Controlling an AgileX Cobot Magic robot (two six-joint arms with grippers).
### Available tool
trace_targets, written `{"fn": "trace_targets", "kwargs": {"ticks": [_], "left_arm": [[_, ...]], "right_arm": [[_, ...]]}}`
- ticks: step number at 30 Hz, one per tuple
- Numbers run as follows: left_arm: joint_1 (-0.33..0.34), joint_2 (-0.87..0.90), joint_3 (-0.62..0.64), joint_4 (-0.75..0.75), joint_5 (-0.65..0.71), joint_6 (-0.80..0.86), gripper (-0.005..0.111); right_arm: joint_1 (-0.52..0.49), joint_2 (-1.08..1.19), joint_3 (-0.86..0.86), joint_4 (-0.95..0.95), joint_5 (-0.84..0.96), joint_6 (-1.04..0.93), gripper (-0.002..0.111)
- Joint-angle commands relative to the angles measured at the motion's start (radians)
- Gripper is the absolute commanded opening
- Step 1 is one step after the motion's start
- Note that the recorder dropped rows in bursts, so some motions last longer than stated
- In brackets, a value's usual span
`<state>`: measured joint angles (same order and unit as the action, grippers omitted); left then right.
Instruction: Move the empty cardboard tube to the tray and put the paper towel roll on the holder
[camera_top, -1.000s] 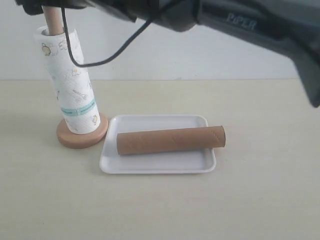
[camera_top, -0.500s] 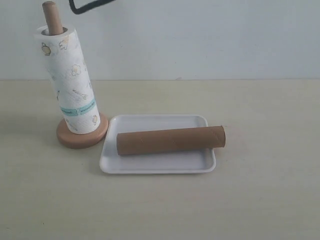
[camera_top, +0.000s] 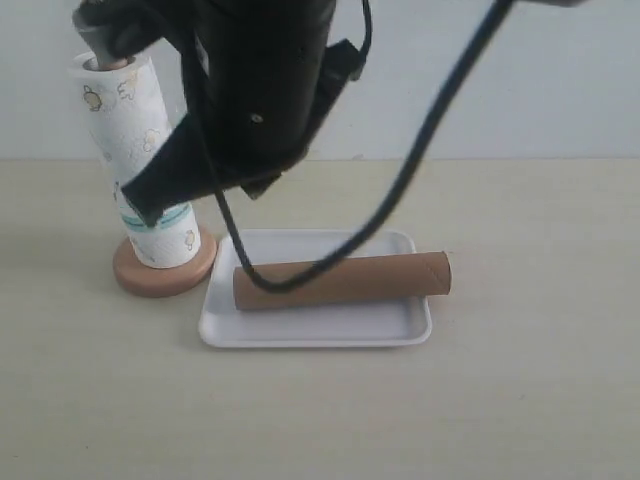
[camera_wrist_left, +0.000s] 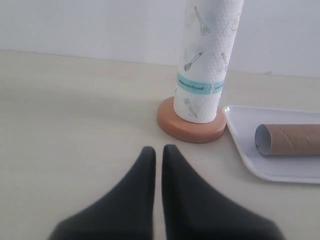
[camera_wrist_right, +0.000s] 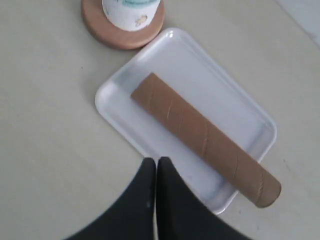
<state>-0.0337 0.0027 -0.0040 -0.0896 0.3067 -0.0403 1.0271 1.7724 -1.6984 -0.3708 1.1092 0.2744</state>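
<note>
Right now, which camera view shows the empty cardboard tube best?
Right wrist view: the whole cardboard tube lies unobstructed on the tray. Exterior view: a cable crosses it. Left wrist view: only one open end.

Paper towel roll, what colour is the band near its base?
Teal band on the paper towel roll, clearest in the left wrist view.

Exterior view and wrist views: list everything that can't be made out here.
- Holder dowel's top: exterior view, the dark arm covers it.
- Paper towel roll: exterior view, the arm hides much of its right side; left wrist view, frame edge cuts off its upper end.
- Empty cardboard tube: left wrist view, far end lies beyond the frame edge.
</note>
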Motion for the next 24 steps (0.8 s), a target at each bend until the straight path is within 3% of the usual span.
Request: {"fn": "trace_targets", "kwargs": {"ticks": [1,7,24], "left_arm": [[0.003,-0.003,0.004,0.001,0.0,0.005,0.004],[0.003,-0.003,0.004,0.001,0.0,0.005,0.004],[0.003,-0.003,0.004,0.001,0.0,0.005,0.004]], "right_arm": [[0.02,-0.107,0.206,0.001,-0.054,0.089,0.0],[0.029,-0.134,0.409,0.027,-0.052,0.147,0.0],[0.029,-0.134,0.411,0.027,-0.082,0.171,0.0]]}}
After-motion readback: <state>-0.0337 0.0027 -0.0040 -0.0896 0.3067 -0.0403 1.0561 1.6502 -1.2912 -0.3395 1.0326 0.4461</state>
